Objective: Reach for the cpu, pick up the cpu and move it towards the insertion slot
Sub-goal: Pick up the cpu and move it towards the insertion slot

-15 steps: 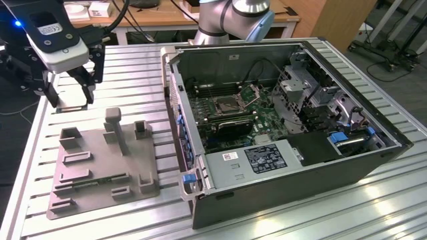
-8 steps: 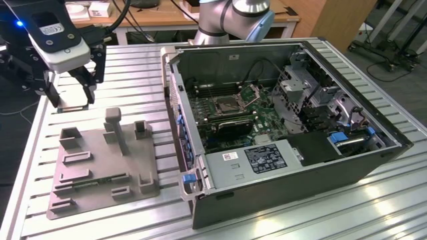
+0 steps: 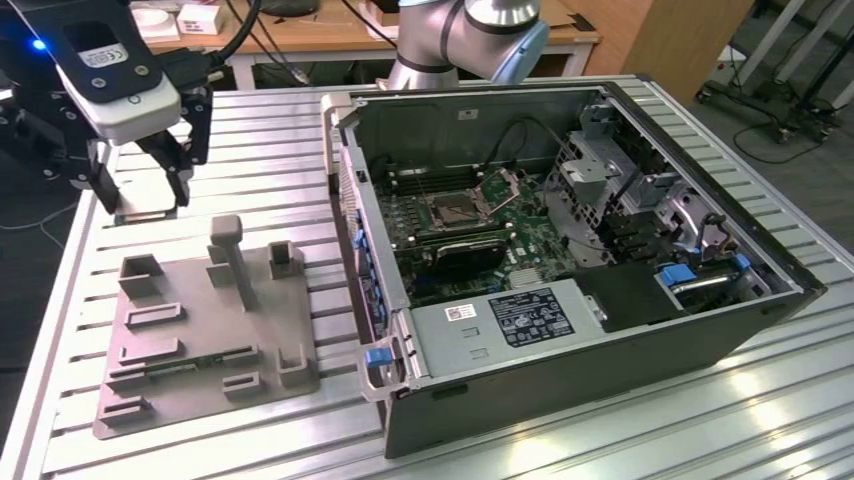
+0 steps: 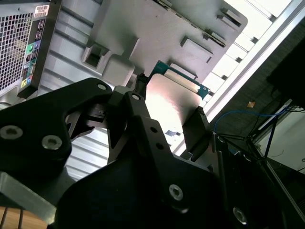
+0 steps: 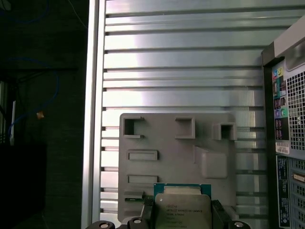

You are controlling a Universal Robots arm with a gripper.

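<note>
Black pincer (image 3: 140,190), silver-blue arm (image 3: 470,40)

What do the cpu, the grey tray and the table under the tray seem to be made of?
The cpu: matte silvery metal lid, it seems, on a green board edge. The grey tray: dull, uniform moulded plastic, probably. The table: ribbed metal, likely aluminium, judging by its bright reflections.

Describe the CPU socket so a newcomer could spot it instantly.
In the exterior view, look inside the open computer case, on its green circuit board. The insertion slot is the square dark socket with a metal frame, unlike the long thin memory slots beside it.
</note>
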